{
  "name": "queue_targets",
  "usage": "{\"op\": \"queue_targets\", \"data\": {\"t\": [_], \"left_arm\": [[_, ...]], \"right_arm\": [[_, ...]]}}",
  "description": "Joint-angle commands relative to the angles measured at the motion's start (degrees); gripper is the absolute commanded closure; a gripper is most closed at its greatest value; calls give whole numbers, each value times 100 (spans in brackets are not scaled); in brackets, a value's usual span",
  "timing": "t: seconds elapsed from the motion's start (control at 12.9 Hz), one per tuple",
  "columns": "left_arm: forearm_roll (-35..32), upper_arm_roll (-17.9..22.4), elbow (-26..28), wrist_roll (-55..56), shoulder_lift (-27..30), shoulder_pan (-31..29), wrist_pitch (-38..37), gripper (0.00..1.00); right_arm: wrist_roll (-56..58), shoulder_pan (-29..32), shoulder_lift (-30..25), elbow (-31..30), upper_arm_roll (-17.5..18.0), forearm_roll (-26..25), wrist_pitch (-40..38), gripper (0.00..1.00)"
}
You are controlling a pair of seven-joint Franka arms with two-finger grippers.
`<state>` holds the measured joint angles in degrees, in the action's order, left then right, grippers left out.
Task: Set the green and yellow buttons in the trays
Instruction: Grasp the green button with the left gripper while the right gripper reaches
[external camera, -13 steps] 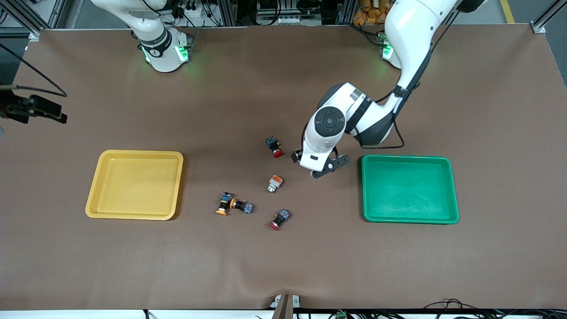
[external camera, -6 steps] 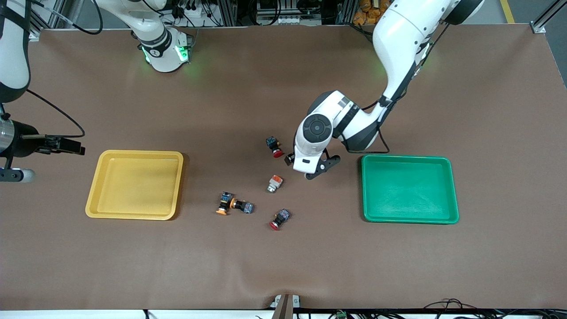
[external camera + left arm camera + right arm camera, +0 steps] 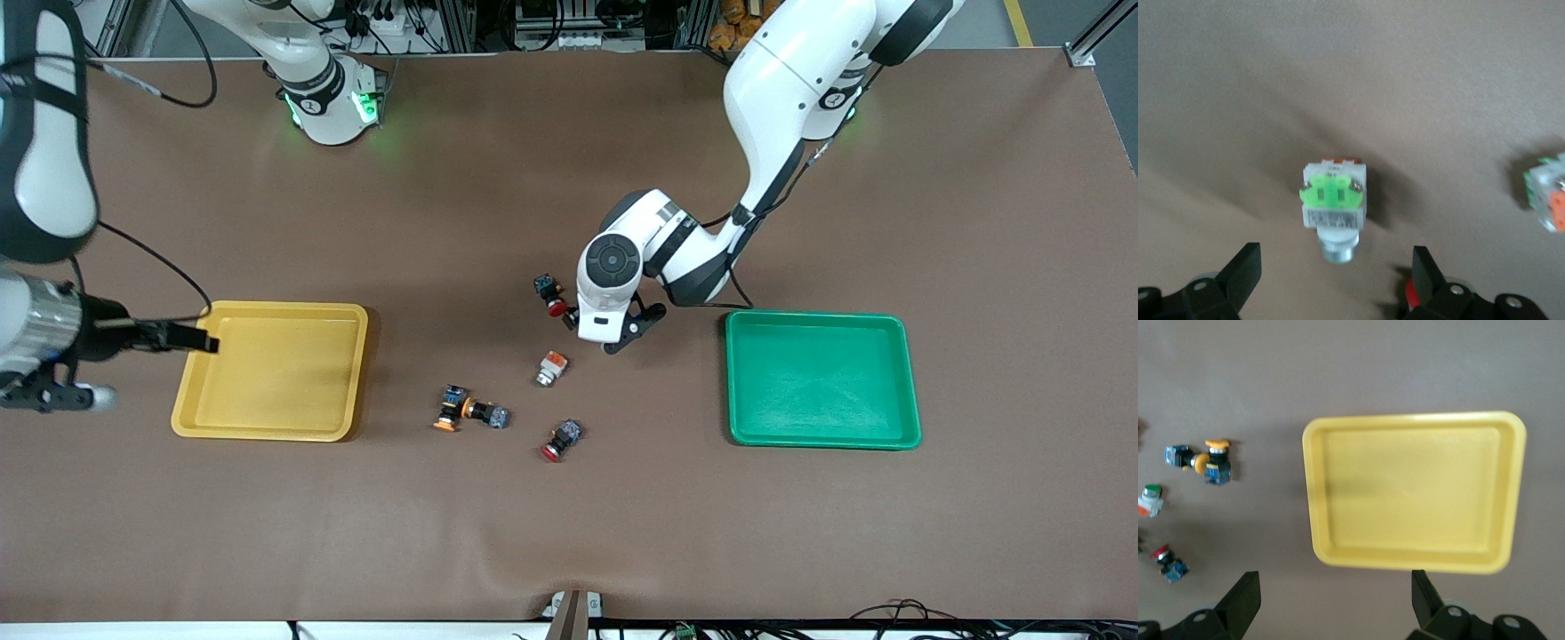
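Observation:
A white-silver button with a green top (image 3: 1333, 207) lies on the brown mat below my open, empty left gripper (image 3: 1335, 259); in the front view my left gripper (image 3: 606, 333) hides it. A white-silver button with an orange top (image 3: 551, 366) lies close by and also shows in the left wrist view (image 3: 1550, 193). Two dark buttons with orange-yellow caps (image 3: 447, 411) (image 3: 489, 414) lie touching, toward the yellow tray (image 3: 267, 308). The green tray (image 3: 818, 318) holds nothing. My right gripper (image 3: 200, 340) is open and empty over the yellow tray's outer edge (image 3: 1411, 420).
Two dark buttons with red caps lie on the mat: one (image 3: 552, 296) right beside my left gripper, the other (image 3: 562, 440) nearer the front camera. The mat's front edge has a small mount (image 3: 573, 609) at its middle.
My left gripper has moved away from the green tray toward the red-capped button. My right arm has swung in from the table's end, and its gripper now reaches the yellow tray's edge.

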<state>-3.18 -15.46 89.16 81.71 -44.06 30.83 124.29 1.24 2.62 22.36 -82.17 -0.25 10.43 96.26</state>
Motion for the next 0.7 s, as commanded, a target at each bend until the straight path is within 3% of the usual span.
{"op": "queue_targets", "data": {"t": [0.0, 0.16, 0.39, 0.62], "left_arm": [[-349, 69, -74, 275, -190, 72, 69, 2], [-385, 69, -74, 276, -208, 64, 87, 32], [-393, 69, -74, 258, -191, 55, 87, 100], [-498, 78, -74, 179, 37, -76, 8, 100]], "right_arm": [[-778, -252, 312, 149, 43, 126, 330, 0], [-1737, -630, 479, 140, 43, 126, 795, 0], [-2091, -833, 778, 140, 43, 196, 1454, 0], [-3100, -1210, 1120, 149, 43, 337, 2166, 0]]}}
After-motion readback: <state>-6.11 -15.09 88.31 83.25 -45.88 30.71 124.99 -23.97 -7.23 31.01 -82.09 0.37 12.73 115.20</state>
